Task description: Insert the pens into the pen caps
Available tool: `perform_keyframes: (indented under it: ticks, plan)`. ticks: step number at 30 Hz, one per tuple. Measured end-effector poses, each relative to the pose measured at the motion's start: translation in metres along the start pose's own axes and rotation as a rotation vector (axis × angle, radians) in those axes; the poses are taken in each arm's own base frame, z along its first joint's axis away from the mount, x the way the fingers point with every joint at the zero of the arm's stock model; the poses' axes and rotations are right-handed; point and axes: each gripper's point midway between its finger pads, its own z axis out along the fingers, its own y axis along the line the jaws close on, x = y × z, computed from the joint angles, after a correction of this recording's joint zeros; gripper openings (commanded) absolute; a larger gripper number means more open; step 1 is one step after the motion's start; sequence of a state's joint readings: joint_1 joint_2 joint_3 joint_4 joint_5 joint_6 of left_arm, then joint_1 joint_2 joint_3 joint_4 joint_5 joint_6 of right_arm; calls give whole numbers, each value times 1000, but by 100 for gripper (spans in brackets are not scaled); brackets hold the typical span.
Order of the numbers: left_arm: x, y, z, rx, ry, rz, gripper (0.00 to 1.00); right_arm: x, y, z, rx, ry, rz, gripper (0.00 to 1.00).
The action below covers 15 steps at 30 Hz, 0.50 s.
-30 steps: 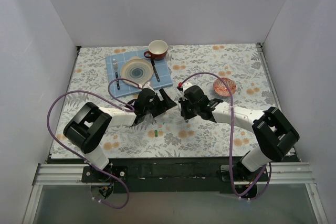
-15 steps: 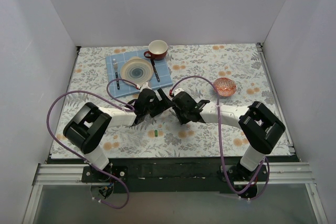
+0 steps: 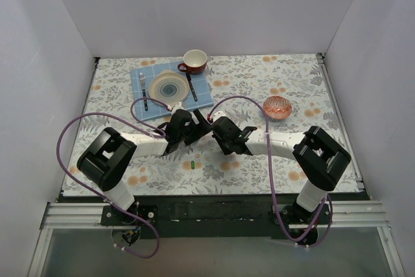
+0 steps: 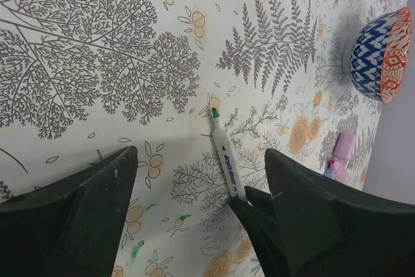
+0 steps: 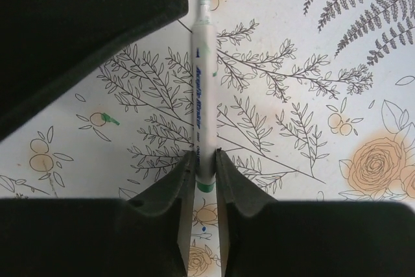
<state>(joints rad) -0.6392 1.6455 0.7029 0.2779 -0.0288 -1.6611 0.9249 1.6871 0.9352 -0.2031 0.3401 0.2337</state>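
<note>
The right gripper (image 5: 206, 160) had swung left to mid-frame, gripping a green-tipped pen (image 5: 202, 82); the left gripper (image 4: 200, 160) stood open

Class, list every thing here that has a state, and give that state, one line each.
Slim white pen with green tip: uncapped, gripped at its rear end.
Right gripper: shut on the pen.
Left gripper: open, empty.
Small dark green plastic cap: lying loose, off the pen.
Red ceramic cup: upright.

both arms stretched inward and low, wrists nearly meeting. left gripper (image 4: 198, 160) jaws wide apart. right gripper (image 5: 206, 160) fingers pinched on white pen (image 5: 203, 82).
</note>
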Motion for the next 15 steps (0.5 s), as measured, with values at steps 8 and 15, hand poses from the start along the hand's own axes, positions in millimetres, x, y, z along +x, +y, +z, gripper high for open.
perform_keyframes:
  ticks: [8,15]
  plan:
    - [4,-1,-3,2,19,-92,78,0,0,-2,9,-63,45,1]
    - [11,-5,-5,25,57,-119,76,2,3,-10,-30,-117,107,1]
